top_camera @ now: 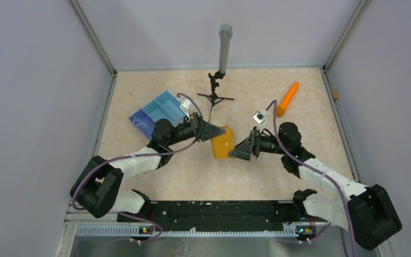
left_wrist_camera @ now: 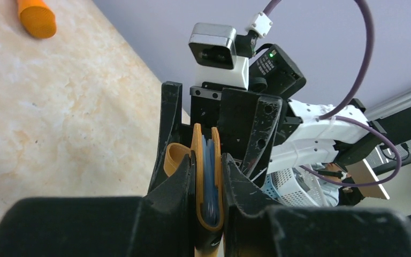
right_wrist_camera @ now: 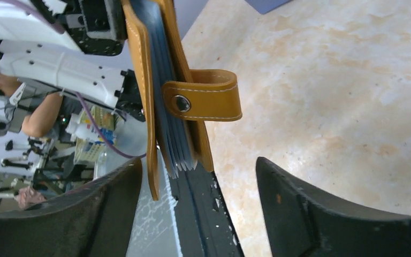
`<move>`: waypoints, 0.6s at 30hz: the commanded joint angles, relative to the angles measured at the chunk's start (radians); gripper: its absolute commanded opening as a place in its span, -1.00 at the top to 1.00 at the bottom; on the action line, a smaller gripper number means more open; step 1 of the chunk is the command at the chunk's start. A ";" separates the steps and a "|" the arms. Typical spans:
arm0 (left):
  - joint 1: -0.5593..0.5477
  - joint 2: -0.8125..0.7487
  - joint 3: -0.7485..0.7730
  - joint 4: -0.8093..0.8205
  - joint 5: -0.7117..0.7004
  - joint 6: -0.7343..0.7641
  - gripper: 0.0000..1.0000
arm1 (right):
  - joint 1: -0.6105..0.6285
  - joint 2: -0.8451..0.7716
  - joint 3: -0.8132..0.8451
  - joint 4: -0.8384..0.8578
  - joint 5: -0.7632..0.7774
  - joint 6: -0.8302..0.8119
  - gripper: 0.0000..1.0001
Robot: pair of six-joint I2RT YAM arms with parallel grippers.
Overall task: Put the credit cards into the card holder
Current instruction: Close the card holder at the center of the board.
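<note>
the card holder [top_camera: 222,142] sits mid-worktop [top_camera: 192,182], between the two arms and apparently lifted clear of the surface. the left pincer [top_camera: 213,134] is clamped on it from the left, fingers pressing both orange covers. the right pincer [top_camera: 235,152] has its fingers spread wide on either side of the holder's right end, touching nothing. that leaves one narrow grip carrying everything, so the main risk is the holder twisting or sliding in it if the right pincer bumps it while closing. the snap tab [right_wrist_camera: 203,101] juts out sideways and looks unfastened, so a finger could catch it and lever the covers apart or drag the holder askew. the layered grey-blue edges [right_wrist_camera: 174,150] can't be separated into pockets and credit cards, and no loose cards show on the worktop. if cards are inside, tipping the open side downward might let them slip out. the holder is held roughly flat, one cover facing up and the other down. the folded spine appears to sit toward the left pincer and the open mouth toward the right one. it is clearly oblong, and its longer side runs roughly near to far.
</note>
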 commanded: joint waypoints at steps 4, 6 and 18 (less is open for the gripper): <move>0.004 -0.031 -0.001 0.126 0.030 -0.048 1.00 | 0.010 0.010 -0.012 0.296 -0.088 0.113 -0.17; 0.003 -0.027 -0.005 0.150 0.034 -0.066 1.00 | 0.019 0.025 -0.011 0.333 -0.080 0.124 -0.05; 0.003 -0.047 -0.012 0.001 0.049 0.021 -0.46 | 0.058 0.057 0.008 0.348 0.022 0.117 1.00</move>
